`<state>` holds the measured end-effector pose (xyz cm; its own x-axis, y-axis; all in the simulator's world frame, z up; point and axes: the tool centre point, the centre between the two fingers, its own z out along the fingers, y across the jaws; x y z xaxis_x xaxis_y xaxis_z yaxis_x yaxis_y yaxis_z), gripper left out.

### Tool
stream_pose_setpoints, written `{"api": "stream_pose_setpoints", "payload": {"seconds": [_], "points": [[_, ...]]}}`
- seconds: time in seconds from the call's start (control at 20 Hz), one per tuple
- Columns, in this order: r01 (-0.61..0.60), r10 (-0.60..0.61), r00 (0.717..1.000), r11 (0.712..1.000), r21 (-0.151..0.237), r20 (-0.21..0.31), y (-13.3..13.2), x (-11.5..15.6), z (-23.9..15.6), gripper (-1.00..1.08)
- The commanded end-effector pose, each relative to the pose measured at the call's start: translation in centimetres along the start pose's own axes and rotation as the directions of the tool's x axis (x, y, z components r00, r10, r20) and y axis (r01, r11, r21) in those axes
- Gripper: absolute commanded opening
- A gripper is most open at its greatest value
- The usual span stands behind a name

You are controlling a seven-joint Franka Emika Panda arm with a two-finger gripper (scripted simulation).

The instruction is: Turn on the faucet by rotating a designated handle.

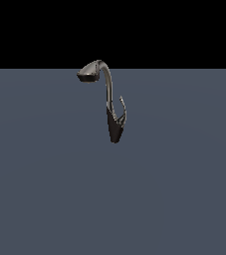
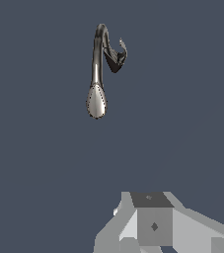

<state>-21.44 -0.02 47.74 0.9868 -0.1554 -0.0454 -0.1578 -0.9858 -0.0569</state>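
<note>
faucet (image 1: 107, 94) alone on floor (image 1: 45, 189) | handle (image 1: 123, 110) unobstructed | claw (image 2: 153, 232) well apart

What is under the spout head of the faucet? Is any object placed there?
Under the spout head of the faucet only the bare grey surface shows, with no object there. The handle branches off the base on the other side. Nothing covers that area in either view.

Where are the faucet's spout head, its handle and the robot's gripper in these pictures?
spout head (image 1: 89, 73), exterior view, on the flattened head topping the neck.
handle (image 1: 123, 108), exterior view, on the thin silvery prong beside the dark base.
gripper (image 2: 155, 225), wrist view, on its grey body; fingertips are out of frame.
</note>
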Motion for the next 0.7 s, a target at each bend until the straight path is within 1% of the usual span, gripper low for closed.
{"api": "stream_pose_setpoints", "payload": {"seconds": [0.0,0.15,0.35,0.5,0.65], "points": [[-0.058,0.057,0.998,0.998,0.022,0.021,-0.6,1.3,0.8,-1.0],[-0.14,0.138,0.989,0.989,0.052,0.053,-1.4,3.3,2.0,-1.0],[-0.256,0.247,0.964,0.963,0.088,0.102,-2.3,6.1,3.7,-1.0],[-0.342,0.326,0.935,0.933,0.112,0.141,-2.8,8.2,5.0,-1.0],[-0.427,0.402,0.897,0.894,0.132,0.182,-3.2,10.4,6.4,-1.0]]}}
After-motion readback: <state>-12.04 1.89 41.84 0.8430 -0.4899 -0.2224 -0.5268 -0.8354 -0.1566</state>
